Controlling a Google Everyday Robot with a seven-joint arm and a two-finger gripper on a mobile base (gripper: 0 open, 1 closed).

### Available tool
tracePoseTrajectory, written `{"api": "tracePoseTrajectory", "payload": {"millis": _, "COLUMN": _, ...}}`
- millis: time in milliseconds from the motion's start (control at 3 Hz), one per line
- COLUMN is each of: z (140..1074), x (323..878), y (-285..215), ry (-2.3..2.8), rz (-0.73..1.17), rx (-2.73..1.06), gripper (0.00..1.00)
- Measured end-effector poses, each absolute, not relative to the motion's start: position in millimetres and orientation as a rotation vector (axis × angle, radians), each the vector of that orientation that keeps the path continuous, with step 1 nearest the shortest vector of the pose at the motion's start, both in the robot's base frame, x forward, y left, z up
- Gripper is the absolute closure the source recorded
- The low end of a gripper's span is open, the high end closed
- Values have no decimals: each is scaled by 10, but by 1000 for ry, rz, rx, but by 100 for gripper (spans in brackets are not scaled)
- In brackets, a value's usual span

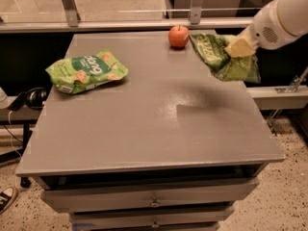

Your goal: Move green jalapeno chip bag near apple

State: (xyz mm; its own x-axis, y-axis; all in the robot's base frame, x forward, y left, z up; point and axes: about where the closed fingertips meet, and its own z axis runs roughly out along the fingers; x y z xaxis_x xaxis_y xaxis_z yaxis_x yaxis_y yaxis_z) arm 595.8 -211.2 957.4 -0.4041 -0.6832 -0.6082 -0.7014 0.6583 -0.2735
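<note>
The green jalapeno chip bag [219, 57] hangs crumpled in the air over the table's far right part, just right of the apple. My gripper [239, 48] is shut on the bag's right side, with the white arm reaching in from the upper right. The apple [178, 36] is small, round and red-orange, and stands near the table's far edge. The bag's left tip is a little to the apple's right, apart from it.
A puffier green bag [86, 71] with chip pictures lies on the left part of the grey table [154, 129]. Drawers sit below the front edge. A glass rail runs behind the far edge. Headphones [29, 97] lie off to the left.
</note>
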Motion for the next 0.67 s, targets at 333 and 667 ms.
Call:
{"api": "tracePoseTrajectory", "payload": {"millis": 333, "z": 9606, "x": 6644, "y": -2065, "ry": 2118, "rz": 21, "rx": -1013, "gripper": 100}}
{"api": "tracePoseTrajectory", "payload": {"millis": 667, "z": 9507, "x": 7141, "y": -1797, "ry": 2048, "rz": 35, "rx": -1089, "gripper": 100}}
